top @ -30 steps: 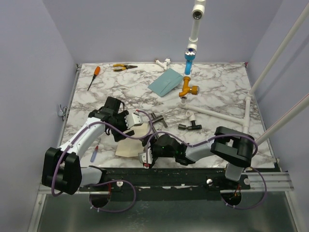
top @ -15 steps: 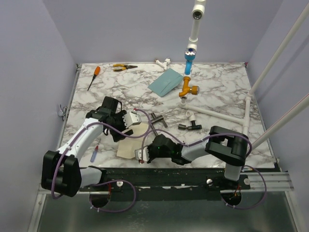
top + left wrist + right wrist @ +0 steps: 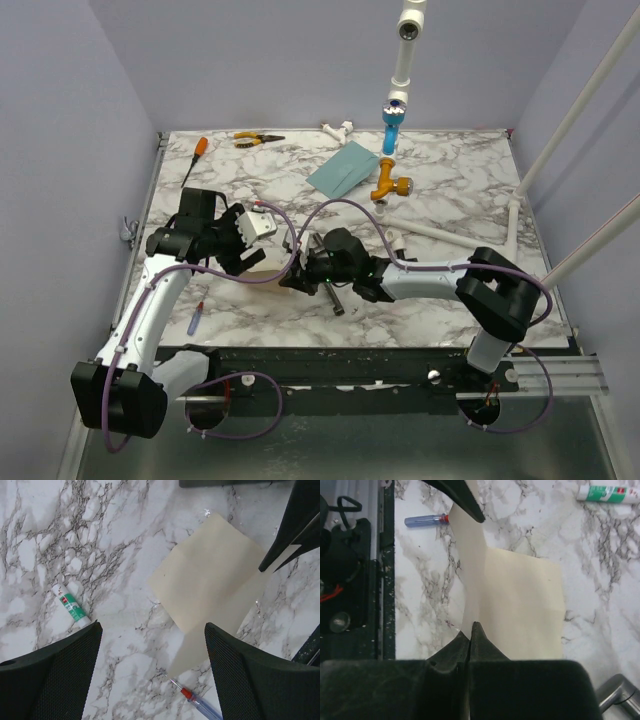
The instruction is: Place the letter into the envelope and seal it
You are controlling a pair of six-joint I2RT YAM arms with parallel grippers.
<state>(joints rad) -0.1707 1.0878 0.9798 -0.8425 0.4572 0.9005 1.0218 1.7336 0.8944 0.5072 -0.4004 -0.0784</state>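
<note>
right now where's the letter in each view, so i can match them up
Top external: letter left of centre, only a tan sliver showing.
Left wrist: letter right of centre, one side held up by the right gripper.
Right wrist: letter in the middle, running to the bottom.
Shared landmark: the small screwdriver near the letter.

The envelope lies well behind the letter on the table.

The worktop is smooth and slightly glossy, with a marble pattern. The letter is thin matt tan paper with a crease; the envelope is matt teal paper.
</note>
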